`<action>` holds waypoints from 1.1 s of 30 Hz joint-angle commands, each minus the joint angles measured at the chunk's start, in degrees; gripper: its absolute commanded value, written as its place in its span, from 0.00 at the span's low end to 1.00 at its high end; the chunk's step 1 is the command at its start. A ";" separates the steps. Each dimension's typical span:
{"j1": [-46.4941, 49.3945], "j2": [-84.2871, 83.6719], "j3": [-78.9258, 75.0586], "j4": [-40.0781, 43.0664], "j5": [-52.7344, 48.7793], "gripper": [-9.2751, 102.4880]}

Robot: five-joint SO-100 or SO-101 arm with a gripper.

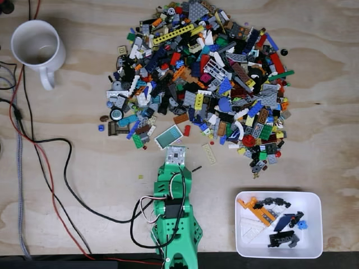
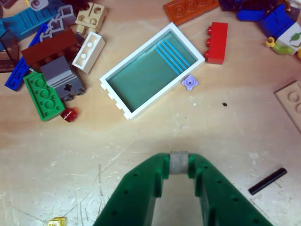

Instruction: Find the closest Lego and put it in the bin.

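From my remote station, the plywood table point(image 1: 84, 185) carries a heaped spread of mixed plastic Lego point(image 1: 207, 78); the white rectangular bin point(image 1: 314, 246) sits right in the fixed view. My green two-finger gripper point(image 2: 178, 162), closed, faces the nearest piece, a white-framed teal window panel point(image 2: 150, 70), with bare wood between.

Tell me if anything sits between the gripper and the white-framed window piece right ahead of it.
Nothing visible does. In the wrist view, bare wood lies between the gripper and the window piece. The small lilac stud sits just off the window's right edge, and the black rod lies off to the right, clear of the line.
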 commanded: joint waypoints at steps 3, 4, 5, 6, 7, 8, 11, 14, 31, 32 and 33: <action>0.00 0.18 1.14 -3.34 -1.85 0.08; 0.00 0.18 1.14 -3.34 -1.85 0.08; 0.00 0.18 1.14 -3.34 -1.85 0.08; 0.00 0.18 1.14 -3.34 -1.85 0.08; 0.00 0.18 1.14 -3.34 -1.85 0.08; 0.00 0.18 1.14 -3.34 -1.85 0.08; 0.00 0.18 1.14 -3.34 -1.85 0.08; 0.00 0.18 1.14 -3.25 -1.93 0.08; -8.17 -51.06 -35.60 -4.04 34.54 0.25; -9.14 -55.55 -39.02 -3.25 38.50 0.28; -9.76 -59.85 -42.28 -2.64 42.19 0.29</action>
